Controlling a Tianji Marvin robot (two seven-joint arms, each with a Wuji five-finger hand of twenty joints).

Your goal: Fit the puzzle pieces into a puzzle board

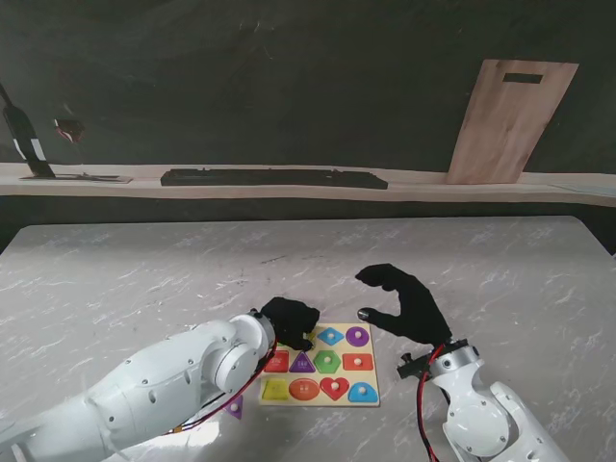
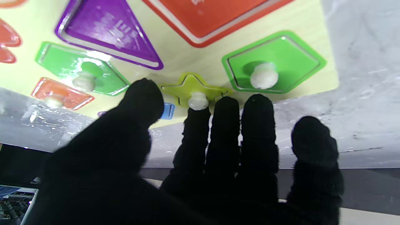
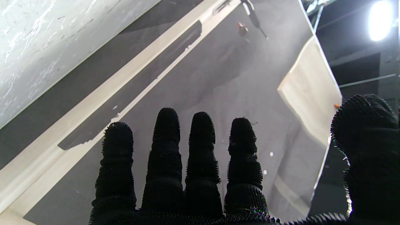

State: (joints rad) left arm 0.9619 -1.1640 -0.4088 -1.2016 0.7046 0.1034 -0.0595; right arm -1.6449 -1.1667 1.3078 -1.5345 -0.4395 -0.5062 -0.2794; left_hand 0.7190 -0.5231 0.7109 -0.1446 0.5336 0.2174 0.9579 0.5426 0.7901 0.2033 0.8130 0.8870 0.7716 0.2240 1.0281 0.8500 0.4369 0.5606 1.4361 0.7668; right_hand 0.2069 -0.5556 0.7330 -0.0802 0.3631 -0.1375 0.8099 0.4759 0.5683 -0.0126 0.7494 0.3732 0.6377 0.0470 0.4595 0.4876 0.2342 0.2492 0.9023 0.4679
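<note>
Our left hand (image 1: 290, 322) rests over the far left corner of the board (image 1: 320, 364); its fingers (image 2: 225, 125) are spread and one fingertip touches the knob of the yellow star (image 2: 193, 90), but we cannot tell if it grips it; the star sits in its slot at the far edge. Our right hand (image 1: 404, 303) hangs open just beside the far right corner, holding nothing. The board lies at the near edge of the table (image 1: 144, 269); a loose purple piece (image 1: 235, 407) lies beside its near left corner.

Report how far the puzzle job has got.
Mostly done: most visible slots on the puzzle board hold a shape, but some are still empty. In hand: the left hand has its fingertips at the yellow star, apparently seating it. Left: a purple piece still lies off the board. The right hand hovers open.
</note>
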